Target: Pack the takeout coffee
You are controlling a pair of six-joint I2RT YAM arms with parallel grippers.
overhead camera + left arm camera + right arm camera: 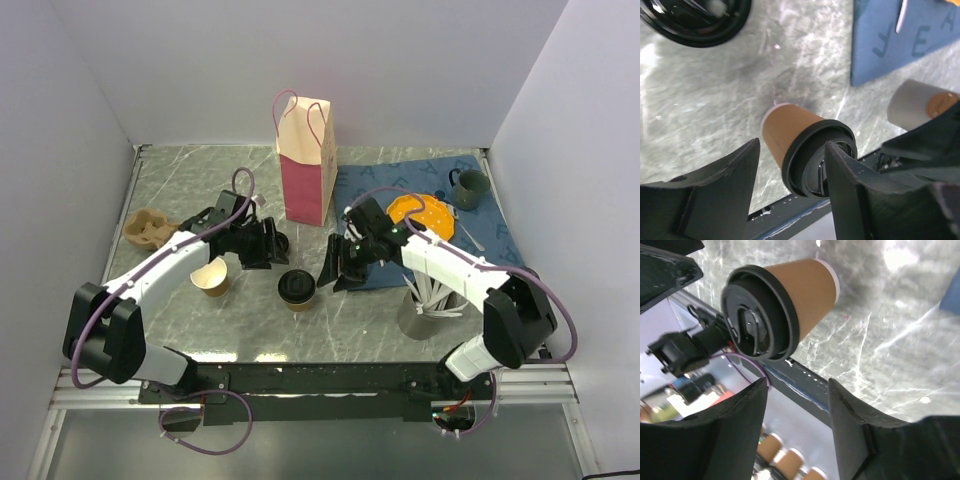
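Brown kraft takeout coffee [297, 288], black lid on, is standing upright on the marble counter [180, 180]. It's out in front of the pink paper bag [305, 160], not inside it. The left pincer [265, 250] hangs just behind and to the left of the cup, and the right pincer [340, 272] is just to its right. Both have their jaws about half open and are gripping nothing. A lidless cup [212, 276] sits over by the left arm.

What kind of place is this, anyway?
Probably a robot test booth staged as a café counter: white walls box in a marble-look table, a left arm and right arm are mounted at its near edge, and a takeout coffee and paper bag stand on it.
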